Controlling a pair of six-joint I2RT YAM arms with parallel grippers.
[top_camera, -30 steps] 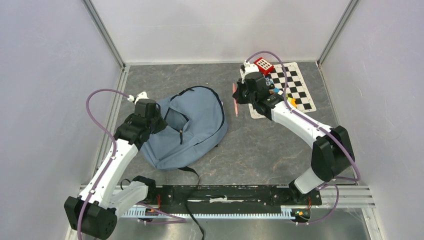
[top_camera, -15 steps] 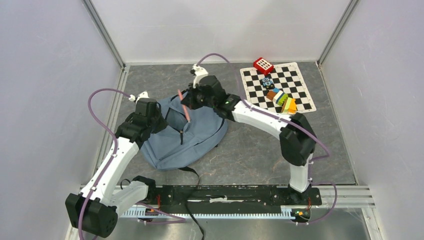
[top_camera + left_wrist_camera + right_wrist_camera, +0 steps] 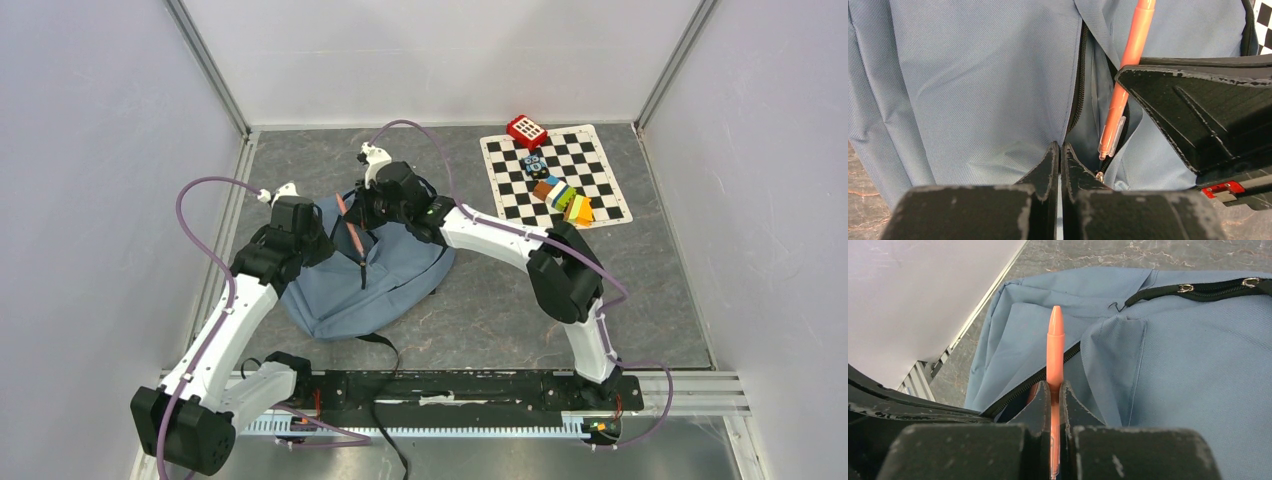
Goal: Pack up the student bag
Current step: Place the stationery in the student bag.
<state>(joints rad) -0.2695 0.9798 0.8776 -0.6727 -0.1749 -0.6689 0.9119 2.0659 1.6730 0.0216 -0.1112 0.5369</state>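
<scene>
The student bag lies flat left of centre, blue-grey, with one zipper open. My left gripper is shut on the fabric edge of that opening and holds it up. My right gripper is shut on an orange pen and holds it over the opening. In the left wrist view the pen points clip-end down into the gap beside the black zipper, with the right gripper's body just right of it. In the right wrist view the pen sticks out between the shut fingers, above the bag.
A checkerboard mat lies at the back right with a red keypad-like item, a small dark item and a row of coloured blocks. The enclosure walls stand close on the left, right and back. A black bag strap trails toward the near rail.
My right arm has carried the orange pen leftwards from beside the checkerboard mat to over the bag's open zipper. My left gripper has stayed at the opening's edge.
</scene>
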